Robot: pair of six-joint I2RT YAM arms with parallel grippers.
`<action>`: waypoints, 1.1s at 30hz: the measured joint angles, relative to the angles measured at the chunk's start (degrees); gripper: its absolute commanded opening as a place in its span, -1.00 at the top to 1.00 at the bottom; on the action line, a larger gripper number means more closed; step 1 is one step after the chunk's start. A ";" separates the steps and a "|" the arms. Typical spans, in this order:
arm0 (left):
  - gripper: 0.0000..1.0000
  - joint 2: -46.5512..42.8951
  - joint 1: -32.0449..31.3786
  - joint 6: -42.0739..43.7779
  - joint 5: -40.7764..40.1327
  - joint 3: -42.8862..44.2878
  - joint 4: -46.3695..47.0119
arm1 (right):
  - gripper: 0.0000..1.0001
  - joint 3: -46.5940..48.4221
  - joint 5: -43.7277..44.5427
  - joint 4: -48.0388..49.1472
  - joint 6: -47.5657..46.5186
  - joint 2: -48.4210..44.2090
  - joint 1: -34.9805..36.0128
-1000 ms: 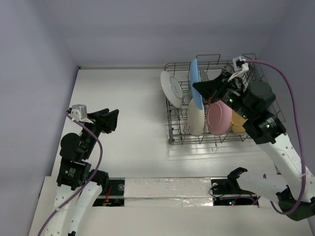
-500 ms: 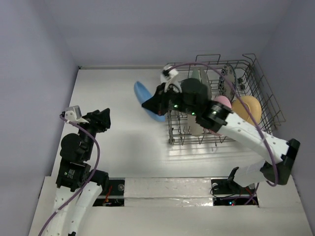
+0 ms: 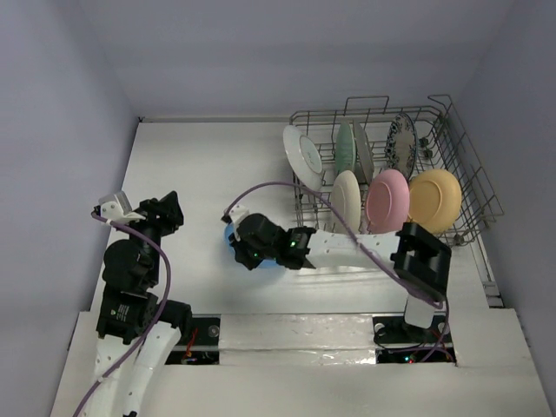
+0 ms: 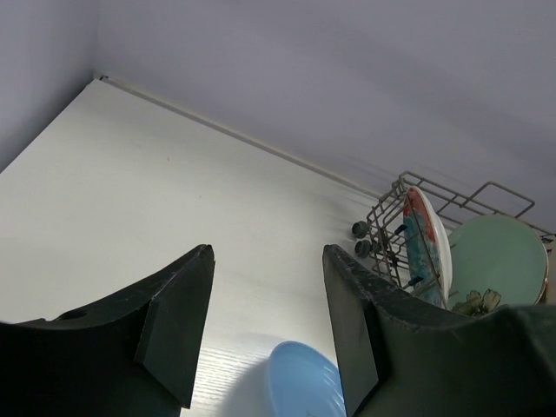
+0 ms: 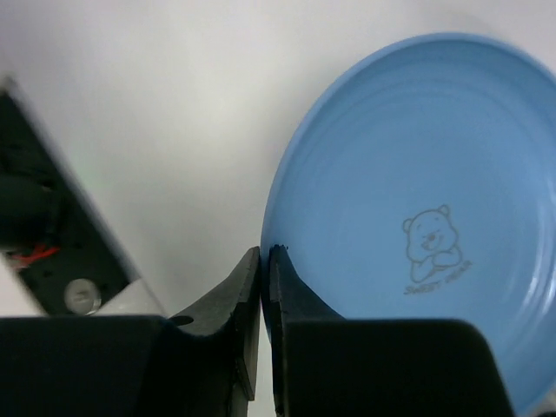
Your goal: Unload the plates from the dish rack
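Blue plate (image 5: 373,156) with bear print; pink plate (image 3: 387,201); grey rack (image 3: 465,156)

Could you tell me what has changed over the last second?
The right end effector, shut on the blue plate, carried it out of the dish rack, leftward and nearer, low over the table. The other plates stayed racked; the left end effector stayed open.

Bright, soft, even light; the blue plate (image 4: 300,387) casts only a faint shadow.
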 measured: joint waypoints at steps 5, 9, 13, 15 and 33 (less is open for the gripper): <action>0.00 0.07 0.02 -0.02 0.50 0.00 0.00 | 0.30 -0.07 4.35 0.68 -0.70 3.39 3.39; 0.00 0.33 0.02 -0.04 1.38 0.00 0.02 | -0.08 -0.07 5.11 0.55 0.39 3.26 4.09; -0.01 0.44 0.02 -0.04 2.10 0.00 0.02 | -0.16 -0.52 6.49 -0.74 1.18 1.55 4.09; 0.00 0.44 0.02 -0.04 2.38 0.00 0.04 | 0.18 -1.25 8.33 -2.29 1.49 -1.11 4.09; -0.02 0.96 -0.07 0.07 8.81 0.00 1.46 | -0.42 -17.14 13.86 -4.83 5.90 -55.01 -37.88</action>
